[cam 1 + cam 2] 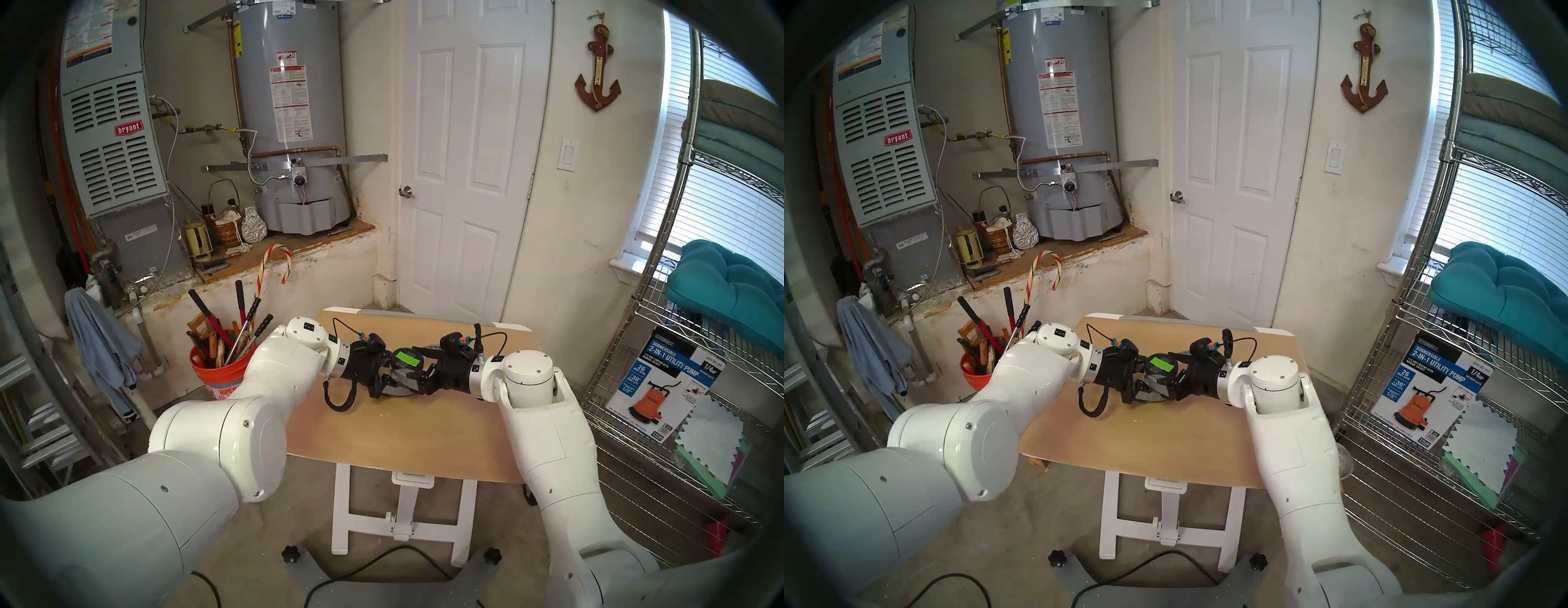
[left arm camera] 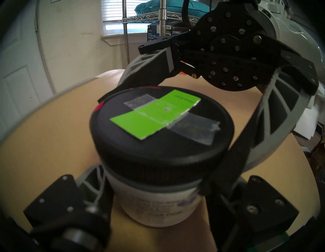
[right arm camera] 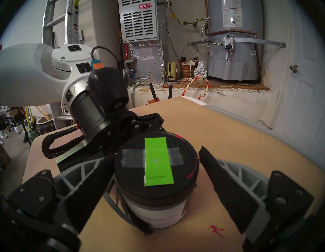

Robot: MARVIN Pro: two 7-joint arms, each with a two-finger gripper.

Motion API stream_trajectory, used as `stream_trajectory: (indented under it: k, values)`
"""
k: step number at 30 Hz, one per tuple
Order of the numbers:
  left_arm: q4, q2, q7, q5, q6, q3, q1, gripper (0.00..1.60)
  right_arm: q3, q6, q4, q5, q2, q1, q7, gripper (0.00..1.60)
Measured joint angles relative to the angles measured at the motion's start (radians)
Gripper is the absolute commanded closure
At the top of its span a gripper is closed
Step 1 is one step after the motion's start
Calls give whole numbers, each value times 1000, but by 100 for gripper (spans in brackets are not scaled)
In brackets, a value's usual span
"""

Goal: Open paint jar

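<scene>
I am bracing the paint jar [image 2: 154,198], which is standing mid-table [image 1: 407,433], with the left gripper [image 2: 156,191] clamped around its body. The right gripper [image 3: 156,177] is straddling the black lid [image 3: 156,169], fingers spread, not yet pinching. Next, I judge, comes closing and twisting.

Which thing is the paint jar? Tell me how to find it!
Look at the tan table in the middle of the room. The two white arms meet above it, and the paint jar stands on it between them. It is a small, squat, pale jar, the only thing with a black lid wearing a bright green strip.
</scene>
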Motion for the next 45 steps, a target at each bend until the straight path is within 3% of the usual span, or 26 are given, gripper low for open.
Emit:
stream_trajectory:
  k: [28, 31, 32, 34, 37, 45]
  values:
    - [0, -1, -3, 13, -1, -11, 0, 160, 12, 48, -28, 4, -14, -12, 28, 0]
    - [0, -1, -3, 14, -1, -12, 0, 160, 11, 45, -28, 3, -15, -13, 26, 50]
    - [0, -1, -4, 15, -1, -13, 0, 160, 11, 45, -29, 2, -15, -13, 24, 87]
    - [0, 0, -4, 16, -2, -14, 0, 160, 12, 44, -30, 2, -15, -13, 22, 103]
    - [0, 0, -4, 17, -2, -16, 0, 160, 12, 41, -31, 1, -15, -13, 20, 115]
    - [0, 0, -2, 20, -2, -20, 0, 160, 7, 23, -22, -3, -11, -8, 21, 117]
